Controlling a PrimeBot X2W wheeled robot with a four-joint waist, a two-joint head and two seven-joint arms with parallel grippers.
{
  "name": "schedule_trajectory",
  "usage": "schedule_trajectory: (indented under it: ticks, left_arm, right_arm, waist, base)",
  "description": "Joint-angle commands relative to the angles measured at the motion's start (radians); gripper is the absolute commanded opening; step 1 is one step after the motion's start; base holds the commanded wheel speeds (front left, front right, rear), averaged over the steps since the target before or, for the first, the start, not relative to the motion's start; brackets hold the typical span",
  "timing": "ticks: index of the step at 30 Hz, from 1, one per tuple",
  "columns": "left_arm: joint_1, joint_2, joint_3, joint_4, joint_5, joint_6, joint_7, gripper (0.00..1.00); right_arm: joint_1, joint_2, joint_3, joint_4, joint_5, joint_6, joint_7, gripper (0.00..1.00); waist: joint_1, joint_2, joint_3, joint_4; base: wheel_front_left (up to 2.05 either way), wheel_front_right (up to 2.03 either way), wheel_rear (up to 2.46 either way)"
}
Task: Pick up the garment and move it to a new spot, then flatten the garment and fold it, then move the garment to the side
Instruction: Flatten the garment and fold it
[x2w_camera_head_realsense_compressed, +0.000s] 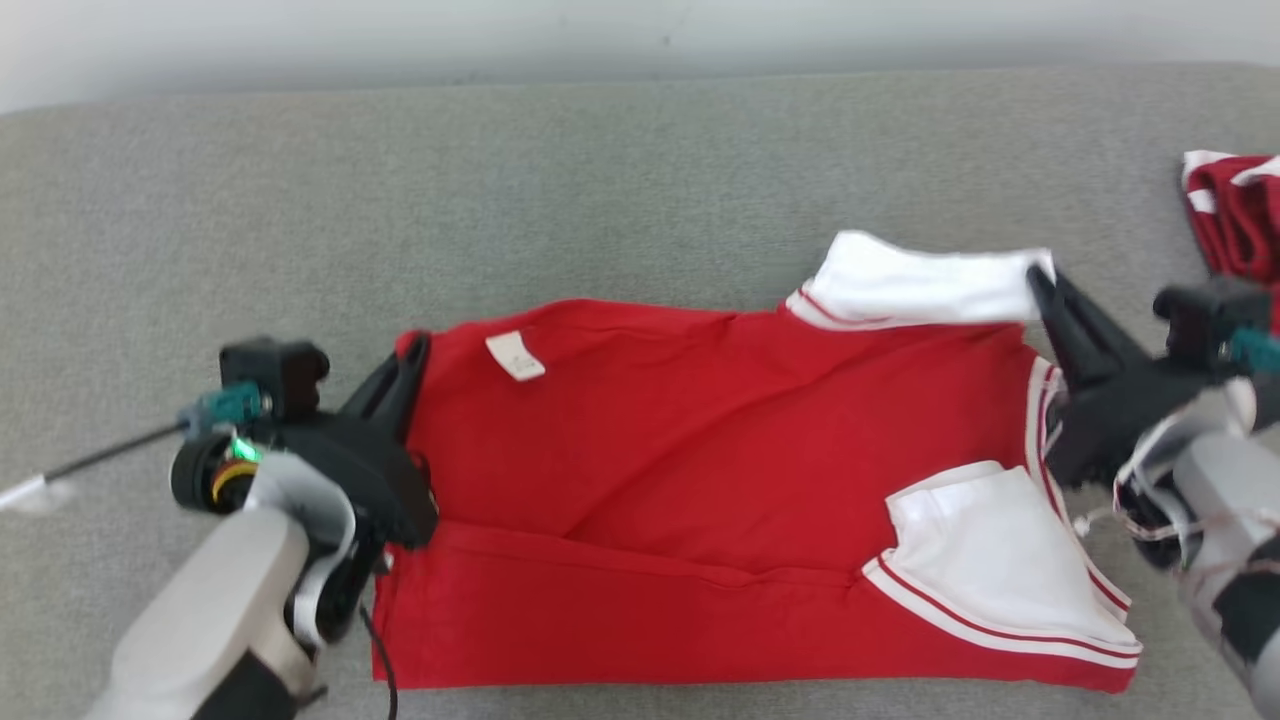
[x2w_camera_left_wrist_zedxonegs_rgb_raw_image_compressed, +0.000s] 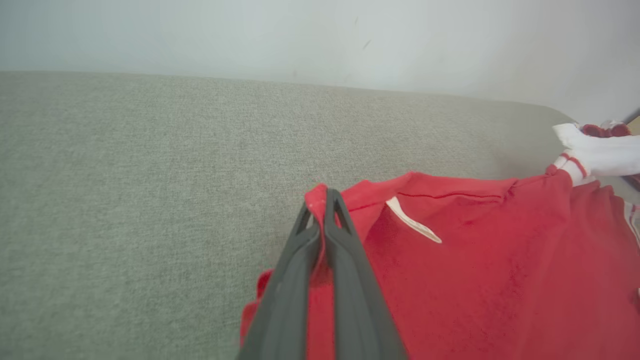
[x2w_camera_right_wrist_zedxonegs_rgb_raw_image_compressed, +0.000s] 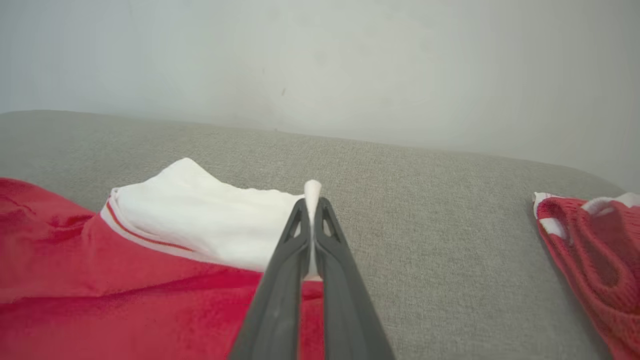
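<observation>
The garment (x2w_camera_head_realsense_compressed: 720, 480) is a red top with white, red-striped sleeves, spread across the grey surface with its lower part folded over. My left gripper (x2w_camera_head_realsense_compressed: 412, 350) is shut on the garment's far left red corner (x2w_camera_left_wrist_zedxonegs_rgb_raw_image_compressed: 320, 197), next to a small white label (x2w_camera_head_realsense_compressed: 516, 356). My right gripper (x2w_camera_head_realsense_compressed: 1040, 282) is shut on the tip of the far white sleeve (x2w_camera_right_wrist_zedxonegs_rgb_raw_image_compressed: 220, 215), and a bit of white cloth pokes out past its fingertips (x2w_camera_right_wrist_zedxonegs_rgb_raw_image_compressed: 313, 200). The near white sleeve (x2w_camera_head_realsense_compressed: 990, 560) lies flat at the garment's right end.
A second red and white knit piece (x2w_camera_head_realsense_compressed: 1235, 215) lies bunched at the far right, seen too in the right wrist view (x2w_camera_right_wrist_zedxonegs_rgb_raw_image_compressed: 590, 250). The grey fabric surface (x2w_camera_head_realsense_compressed: 500, 200) stretches back to a pale wall (x2w_camera_right_wrist_zedxonegs_rgb_raw_image_compressed: 320, 60). A thin black cable (x2w_camera_head_realsense_compressed: 110, 455) trails from my left wrist.
</observation>
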Motion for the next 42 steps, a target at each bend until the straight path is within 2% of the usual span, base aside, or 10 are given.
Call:
schedule_trajectory:
  ticks: [1,14,21,25,32,33,34,35,38,42]
  left_arm:
    - [0.038,0.008,0.001,-0.017,-0.004,0.010,-0.015,0.00]
    - [0.266,0.023,0.047,-0.229,-0.041,0.116,-0.127,0.00]
    - [0.357,0.025,0.058,-0.272,-0.064,0.133,-0.152,0.00]
    - [0.397,0.018,0.060,-0.277,-0.074,0.138,-0.165,0.00]
    - [0.433,0.008,0.065,-0.271,-0.061,0.141,-0.183,0.00]
    - [0.435,0.010,0.061,-0.266,-0.050,0.143,-0.186,0.40]
    - [0.437,0.010,0.058,-0.264,-0.040,0.141,-0.190,0.96]
    - [0.439,0.008,0.063,-0.263,-0.034,0.139,-0.192,1.00]
    - [0.445,0.001,0.081,-0.261,0.000,0.134,-0.203,1.00]
    - [0.469,-0.020,0.168,-0.293,0.070,0.132,-0.206,1.00]
  right_arm:
    - [0.037,-0.010,-0.018,-0.022,-0.014,-0.003,-0.007,0.00]
    - [0.460,0.045,-0.350,-0.373,-0.148,-0.003,-0.008,0.00]
    - [0.665,0.100,-0.504,-0.473,-0.197,-0.003,0.015,0.00]
    - [0.734,0.140,-0.561,-0.505,-0.227,-0.003,0.047,0.00]
    - [0.782,0.171,-0.585,-0.537,-0.257,-0.003,0.071,0.00]
    - [0.783,0.172,-0.590,-0.538,-0.263,-0.003,0.070,0.49]
    - [0.785,0.175,-0.592,-0.539,-0.266,-0.003,0.072,1.00]
    - [0.785,0.178,-0.597,-0.542,-0.269,-0.003,0.073,1.00]
    - [0.783,0.176,-0.605,-0.552,-0.273,-0.003,0.076,1.00]
    - [0.774,0.162,-0.615,-0.566,-0.261,-0.003,0.085,1.00]
  waist:
    - [0.0002,0.0001,-0.018,-0.019]
    - [0.0002,0.0001,-0.049,-0.007]
    - [0.0002,0.0001,-0.068,0.000]
    - [0.0002,0.0001,-0.075,-0.002]
    - [0.0002,0.0001,-0.086,-0.003]
    - [0.0002,0.0001,-0.087,-0.003]
    - [0.0002,0.0001,-0.089,-0.003]
    - [0.0002,0.0001,-0.091,-0.004]
    - [0.0002,0.0001,-0.100,-0.006]
    - [0.0002,0.0001,-0.114,-0.005]
  base:
    - [0.00,0.00,0.00]
    - [0.00,0.00,0.00]
    - [0.00,0.00,0.00]
    - [0.00,0.00,0.00]
    - [0.00,0.00,0.00]
    - [0.00,0.00,0.00]
    - [0.00,0.00,0.00]
    - [0.00,0.00,0.00]
    - [0.00,0.00,0.00]
    - [0.00,0.00,0.00]
